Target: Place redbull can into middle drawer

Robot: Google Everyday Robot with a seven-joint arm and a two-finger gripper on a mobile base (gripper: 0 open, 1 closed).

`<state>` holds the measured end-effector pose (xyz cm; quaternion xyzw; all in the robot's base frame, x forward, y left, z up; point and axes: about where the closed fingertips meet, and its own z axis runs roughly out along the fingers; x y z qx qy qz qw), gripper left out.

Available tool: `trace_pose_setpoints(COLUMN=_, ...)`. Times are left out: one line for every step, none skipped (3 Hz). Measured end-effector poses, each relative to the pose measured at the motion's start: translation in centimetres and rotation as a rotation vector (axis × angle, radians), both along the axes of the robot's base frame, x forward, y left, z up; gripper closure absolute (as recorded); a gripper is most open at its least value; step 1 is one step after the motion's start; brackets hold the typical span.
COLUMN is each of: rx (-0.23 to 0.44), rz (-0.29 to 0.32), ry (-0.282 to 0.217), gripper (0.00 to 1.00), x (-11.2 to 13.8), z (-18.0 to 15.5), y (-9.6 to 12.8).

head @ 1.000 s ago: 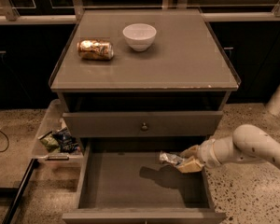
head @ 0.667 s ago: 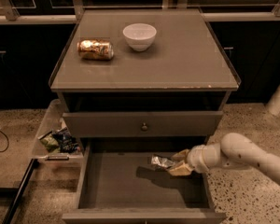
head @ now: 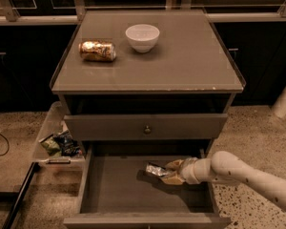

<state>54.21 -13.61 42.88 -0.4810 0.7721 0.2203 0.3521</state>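
The redbull can (head: 155,170), slim, silver and crinkled, lies on its side low inside the open middle drawer (head: 119,187), toward the right of its flat grey floor. My gripper (head: 170,171) reaches in from the right on a white arm (head: 248,175) and is shut on the can's right end. Whether the can rests on the floor or hangs just above it cannot be told.
On the cabinet top lie a gold-orange can (head: 97,51) on its side and a white bowl (head: 142,37). The drawer front with a small round knob (head: 147,129) is shut above the open drawer. A clear bin with snack bags (head: 59,143) sits at the left.
My gripper with the can has moved left and down, deeper into the open drawer. Nothing on the cabinet top has moved.
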Motion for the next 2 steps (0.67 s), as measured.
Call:
trace_pose_setpoints(rx=-0.040, rz=-0.030, ry=-0.025, gripper=1.00, x=1.1, z=-3.3, y=-0.4)
trace_pose_setpoints(rx=-0.069, rz=-0.055, ry=-0.018, gripper=1.00, x=1.7, z=-5.6, y=-1.3)
